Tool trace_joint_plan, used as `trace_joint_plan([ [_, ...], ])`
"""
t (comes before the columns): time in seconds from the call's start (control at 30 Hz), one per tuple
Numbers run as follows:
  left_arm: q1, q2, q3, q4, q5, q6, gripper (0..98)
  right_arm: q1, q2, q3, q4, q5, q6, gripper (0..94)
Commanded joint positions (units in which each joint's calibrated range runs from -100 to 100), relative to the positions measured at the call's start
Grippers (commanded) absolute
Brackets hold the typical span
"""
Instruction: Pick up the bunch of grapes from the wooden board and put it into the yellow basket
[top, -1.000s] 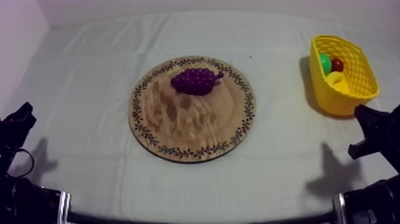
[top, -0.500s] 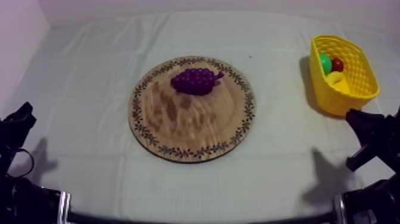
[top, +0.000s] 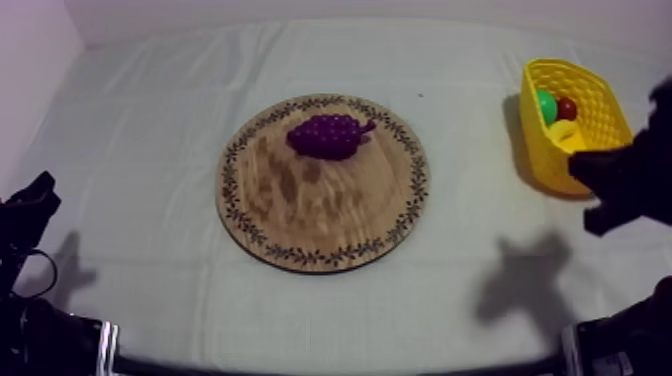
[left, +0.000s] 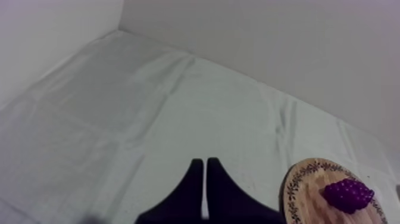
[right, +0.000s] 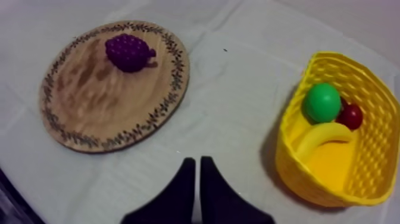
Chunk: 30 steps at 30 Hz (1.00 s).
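Observation:
The purple bunch of grapes (top: 328, 135) lies on the far part of the round wooden board (top: 320, 215) in mid-table. The yellow basket (top: 610, 120) stands at the far right. My right gripper (top: 598, 182) hangs above the cloth just in front of the basket, well right of the board. Its wrist view has its fingers (right: 197, 170) together as a narrow wedge, shut on nothing, with the grapes (right: 128, 52), the board (right: 101, 101) and the basket (right: 297, 173) ahead. My left gripper (top: 32, 203) rests low at the left, its fingers (left: 204, 173) shut, far from the grapes (left: 347, 195).
Inside the basket lie a banana (right: 321, 136), a round green fruit (right: 322, 102) and a small red fruit (right: 351, 117). Bare cloth surrounds the board, with a wide strip between it and the basket. A wall closes off the far side of the table.
My right arm has lifted from its low resting spot and moved up towards the basket's near side; its shadow slid left on the cloth. The left arm and grapes are unmoved.

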Motion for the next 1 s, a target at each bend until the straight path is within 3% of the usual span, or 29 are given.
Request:
trace_joint_plan([
  [0.0, 0.0, 0.0, 0.0, 0.01, 0.0, 0.0, 0.0, -1.6, 13.2, -14.1, -0.9, 3.1, 1.3, 0.7],
  [0.2, 0.0, 0.0, 0.0, 0.01, 0.0, 0.0, 0.0, -2.4, 26.4, -28.9, -3.5, 6.8, 7.8, 0.3],
  [0.7, 0.0, 0.0, 0.0, 0.01, 0.0, 0.0, 0.0, -4.1, 53.1, -53.7, -6.3, 15.7, 27.0, 0.6],
  [0.97, 0.0, 0.0, 0.0, 0.01, 0.0, 0.0, 0.0, -4.5, 66.4, -72.5, -9.6, 26.7, 35.5, 0.8],
])
